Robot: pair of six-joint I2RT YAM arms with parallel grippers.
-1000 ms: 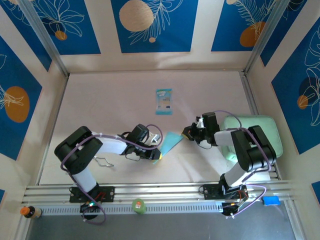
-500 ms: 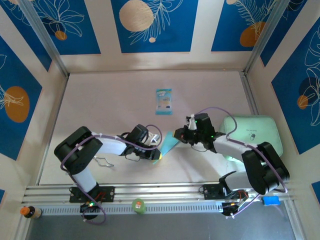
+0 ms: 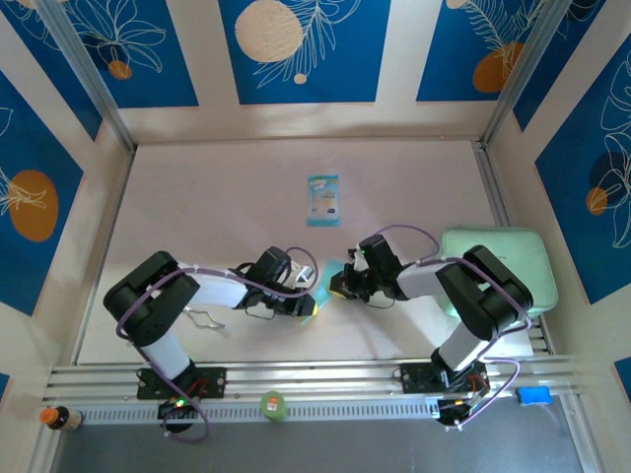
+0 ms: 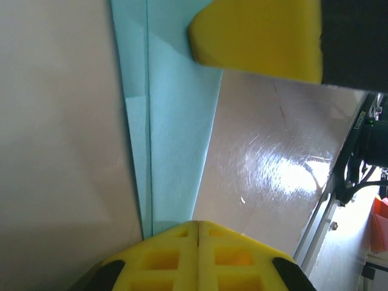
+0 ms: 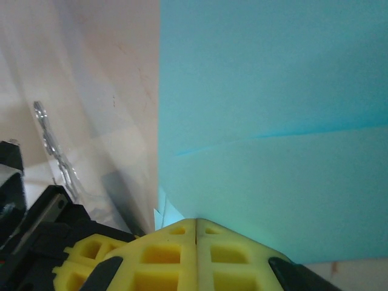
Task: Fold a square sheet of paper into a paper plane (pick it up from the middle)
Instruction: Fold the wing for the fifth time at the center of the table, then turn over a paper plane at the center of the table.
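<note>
The thin, limp sheet of paper [image 4: 176, 139] (likely slippery) lies folded on the bench [image 3: 217, 197], touched by the closed left end effector [image 4: 198, 225] and closed right end effector [image 5: 197, 223]; I would pinch its creased edge.

The pale desk [image 3: 217, 197] carries a small teal-and-white packet [image 3: 322, 200] toward the back and a folded light-blue paper [image 4: 176, 133] lying flat near the middle. A pale green pad [image 3: 513, 246] sits at the right edge, and a thin wire piece [image 3: 202, 318] lies front left.
</note>
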